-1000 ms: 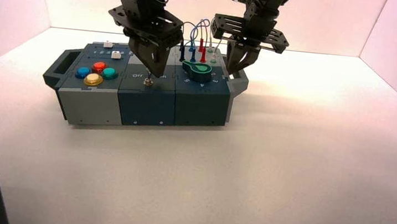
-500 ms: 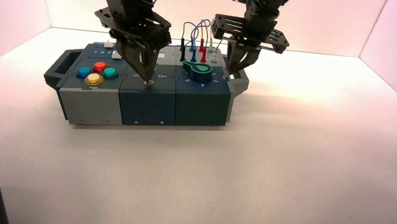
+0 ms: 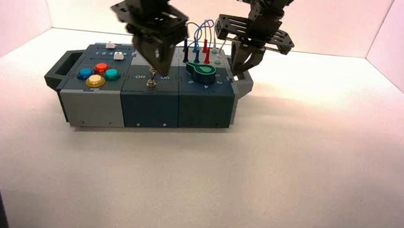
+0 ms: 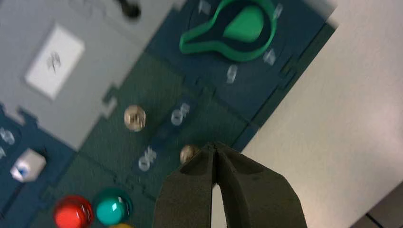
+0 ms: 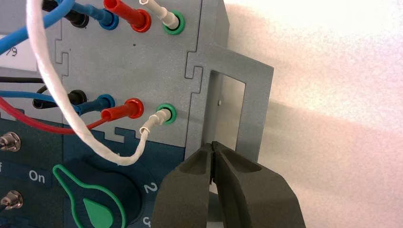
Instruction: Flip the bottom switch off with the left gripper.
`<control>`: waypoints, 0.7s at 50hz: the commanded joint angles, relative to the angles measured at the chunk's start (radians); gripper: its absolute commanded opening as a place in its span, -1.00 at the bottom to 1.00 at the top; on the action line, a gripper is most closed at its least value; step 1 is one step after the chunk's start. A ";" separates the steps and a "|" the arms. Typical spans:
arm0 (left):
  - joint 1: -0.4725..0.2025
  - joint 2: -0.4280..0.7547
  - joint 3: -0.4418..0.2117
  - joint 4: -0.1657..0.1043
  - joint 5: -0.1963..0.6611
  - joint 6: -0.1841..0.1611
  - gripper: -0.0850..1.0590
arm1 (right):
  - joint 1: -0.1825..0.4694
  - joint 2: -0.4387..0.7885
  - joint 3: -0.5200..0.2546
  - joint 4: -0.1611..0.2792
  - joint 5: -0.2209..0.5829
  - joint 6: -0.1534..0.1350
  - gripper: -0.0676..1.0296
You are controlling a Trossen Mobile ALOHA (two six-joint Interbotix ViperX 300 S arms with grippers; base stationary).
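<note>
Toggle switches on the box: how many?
2, both on the dark blue middle panel: one nearer the front edge, just off the left hand's tips; one farther back. None seem hidden.

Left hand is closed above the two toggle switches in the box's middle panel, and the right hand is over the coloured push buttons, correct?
Not quite. The black right hand hangs over the box's right end beside the grey side handle, as the right wrist view shows. The black left hand is closed above the two small metal toggle switches.
</note>
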 commanded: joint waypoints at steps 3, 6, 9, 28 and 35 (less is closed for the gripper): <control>-0.003 0.018 -0.049 0.003 0.009 0.031 -0.91 | 0.006 0.012 0.002 0.003 0.003 -0.003 -0.91; -0.003 0.025 -0.052 0.005 0.011 0.043 -0.91 | 0.006 0.012 0.002 0.003 0.003 -0.005 -0.91; -0.003 0.028 -0.051 0.008 0.012 0.057 -0.91 | 0.006 0.014 0.002 0.003 0.003 -0.005 -0.91; 0.025 0.048 -0.049 0.023 0.012 0.153 -0.91 | 0.005 0.023 -0.008 0.003 0.003 -0.009 -0.91; 0.032 0.048 -0.046 0.035 0.009 0.158 -0.91 | 0.006 0.023 -0.011 0.003 0.003 -0.011 -0.91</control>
